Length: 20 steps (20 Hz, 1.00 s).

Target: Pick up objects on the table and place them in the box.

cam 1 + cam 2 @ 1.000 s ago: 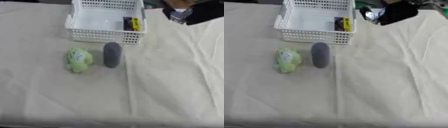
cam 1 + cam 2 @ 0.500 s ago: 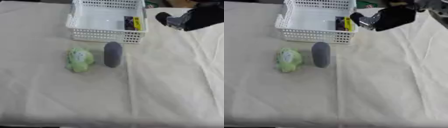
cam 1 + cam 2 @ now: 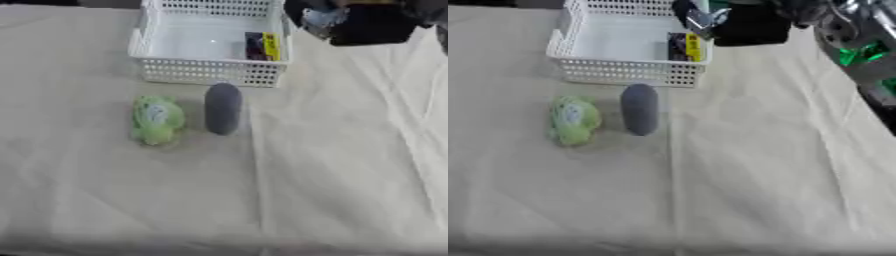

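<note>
A white mesh basket (image 3: 210, 77) stands at the table's far middle, with a small yellow and black object (image 3: 262, 46) inside by its right wall. In front of it lie a green soft toy (image 3: 156, 119) and, just to its right, a dark grey oval object (image 3: 222, 107); the two sit close together but apart. My right hand (image 3: 372, 25), black and blurred, hovers at the basket's far right corner, well above and behind the two objects. It is open and holds nothing. My left hand shows in no view.
A cream cloth (image 3: 332, 165) covers the table, with a long crease running from the grey object towards the near edge. Silver and green parts (image 3: 859, 50) show at the right edge of the right eye view.
My right hand has moved left from the upper right corner to the basket's right side. The toy, the grey object and the basket have stayed put.
</note>
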Each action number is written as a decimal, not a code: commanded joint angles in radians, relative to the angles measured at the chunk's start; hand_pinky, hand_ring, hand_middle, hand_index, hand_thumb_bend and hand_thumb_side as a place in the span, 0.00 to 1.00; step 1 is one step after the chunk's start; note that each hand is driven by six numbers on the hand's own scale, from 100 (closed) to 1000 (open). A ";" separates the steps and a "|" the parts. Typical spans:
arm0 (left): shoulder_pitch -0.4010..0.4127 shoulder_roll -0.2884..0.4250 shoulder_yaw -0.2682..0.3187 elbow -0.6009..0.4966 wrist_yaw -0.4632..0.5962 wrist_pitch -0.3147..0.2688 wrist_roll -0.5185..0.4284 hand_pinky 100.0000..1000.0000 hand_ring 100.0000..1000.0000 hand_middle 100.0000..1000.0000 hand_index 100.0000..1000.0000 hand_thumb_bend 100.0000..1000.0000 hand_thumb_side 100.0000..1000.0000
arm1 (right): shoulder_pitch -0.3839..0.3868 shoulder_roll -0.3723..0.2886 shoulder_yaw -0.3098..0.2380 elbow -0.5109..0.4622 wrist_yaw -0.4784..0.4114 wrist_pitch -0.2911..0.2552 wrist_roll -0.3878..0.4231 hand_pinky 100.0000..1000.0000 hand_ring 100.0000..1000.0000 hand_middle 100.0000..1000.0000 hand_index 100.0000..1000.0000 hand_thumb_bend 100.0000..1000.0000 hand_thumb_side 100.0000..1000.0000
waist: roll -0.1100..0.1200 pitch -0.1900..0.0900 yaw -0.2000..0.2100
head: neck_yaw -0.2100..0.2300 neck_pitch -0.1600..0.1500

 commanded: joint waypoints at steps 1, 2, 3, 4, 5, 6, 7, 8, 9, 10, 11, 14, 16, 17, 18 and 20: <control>-0.014 0.009 0.000 -0.019 0.003 0.000 -0.003 0.56 0.48 0.54 0.63 0.00 0.77 | -0.010 0.032 0.003 -0.014 0.060 0.027 0.004 0.87 0.88 0.83 0.94 0.25 1.00 | 0.003 -0.017 0.002 | -0.001 0.005; -0.014 0.010 0.000 -0.019 0.004 0.000 -0.003 0.56 0.48 0.54 0.63 0.00 0.77 | -0.011 0.039 0.008 -0.013 0.070 0.030 0.014 0.87 0.88 0.83 0.94 0.25 1.00 | 0.003 -0.017 0.002 | -0.001 0.005; -0.014 0.010 0.000 -0.019 0.004 0.000 -0.003 0.56 0.48 0.54 0.63 0.00 0.77 | -0.013 0.045 0.011 -0.012 0.078 0.031 0.023 0.87 0.88 0.83 0.94 0.25 1.00 | 0.003 -0.018 0.002 | 0.000 0.005; -0.014 0.010 0.000 -0.019 0.004 0.000 -0.003 0.56 0.48 0.54 0.63 0.00 0.77 | -0.014 0.050 0.013 -0.011 0.084 0.032 0.030 0.87 0.88 0.84 0.94 0.24 1.00 | 0.003 -0.018 0.001 | -0.001 0.005; -0.014 0.009 -0.001 -0.019 0.004 0.000 -0.004 0.56 0.48 0.54 0.63 0.00 0.77 | -0.016 0.063 0.018 -0.007 0.088 0.030 0.041 0.87 0.89 0.84 0.94 0.24 1.00 | 0.003 -0.017 -0.001 | 0.000 0.005; -0.014 0.009 -0.001 -0.019 0.004 0.000 -0.005 0.56 0.48 0.54 0.63 0.00 0.77 | -0.018 0.073 0.022 -0.002 0.092 0.028 0.051 0.88 0.89 0.84 0.94 0.24 1.00 | 0.002 -0.017 -0.003 | 0.000 0.005; -0.014 0.009 -0.002 -0.019 0.004 0.000 -0.005 0.56 0.48 0.54 0.63 0.00 0.77 | -0.018 0.084 0.025 0.002 0.093 0.027 0.058 0.88 0.89 0.84 0.94 0.24 1.00 | 0.003 -0.016 -0.004 | 0.001 0.005; -0.015 0.008 -0.002 -0.019 0.004 0.000 -0.006 0.56 0.48 0.54 0.63 0.00 0.77 | -0.017 0.091 0.027 0.004 0.093 0.026 0.063 0.88 0.89 0.84 0.94 0.24 1.00 | 0.003 -0.016 -0.004 | 0.002 0.005; -0.015 0.008 -0.002 -0.019 0.004 0.000 -0.006 0.56 0.48 0.54 0.63 0.00 0.77 | -0.017 0.094 0.028 0.006 0.094 0.025 0.065 0.88 0.89 0.84 0.94 0.24 1.00 | 0.003 -0.016 -0.005 | 0.002 0.005; -0.015 0.008 -0.002 -0.019 0.004 0.000 -0.006 0.56 0.48 0.54 0.63 0.00 0.77 | -0.016 0.098 0.028 0.007 0.093 0.025 0.067 0.88 0.89 0.83 0.94 0.25 1.00 | 0.003 -0.015 -0.005 | 0.002 0.005; -0.015 0.008 -0.001 -0.019 0.005 0.000 -0.005 0.56 0.49 0.54 0.63 0.00 0.77 | -0.003 0.114 0.029 0.011 0.088 0.028 0.070 0.88 0.88 0.82 0.94 0.26 1.00 | 0.003 -0.014 -0.004 | 0.002 0.005; -0.015 0.007 0.000 -0.019 0.004 0.001 -0.004 0.56 0.49 0.54 0.63 0.00 0.77 | 0.023 0.146 0.028 0.020 0.077 0.035 0.072 0.88 0.88 0.82 0.94 0.27 1.00 | 0.003 -0.013 -0.002 | 0.003 0.005; -0.016 0.007 0.001 -0.019 0.004 0.001 -0.003 0.56 0.49 0.54 0.63 0.00 0.77 | 0.033 0.158 0.030 0.024 0.075 0.035 0.072 0.88 0.88 0.82 0.94 0.30 1.00 | 0.003 -0.013 -0.002 | 0.003 0.005; -0.015 0.007 0.000 -0.019 0.004 0.001 -0.003 0.56 0.49 0.54 0.63 0.00 0.77 | 0.040 0.164 0.033 0.028 0.075 0.032 0.075 0.87 0.87 0.81 0.94 0.34 1.00 | 0.003 -0.012 -0.002 | 0.004 0.005; -0.015 0.006 0.000 -0.019 0.004 0.002 -0.004 0.56 0.49 0.54 0.63 0.00 0.77 | 0.045 0.168 0.035 0.031 0.075 0.028 0.078 0.87 0.87 0.81 0.94 0.34 1.00 | 0.003 -0.012 -0.002 | 0.004 0.005; -0.015 0.006 0.000 -0.019 0.004 0.002 -0.004 0.56 0.49 0.54 0.63 0.00 0.77 | 0.051 0.174 0.040 0.039 0.077 0.018 0.087 0.87 0.87 0.81 0.93 0.37 1.00 | 0.003 -0.012 -0.001 | 0.003 0.005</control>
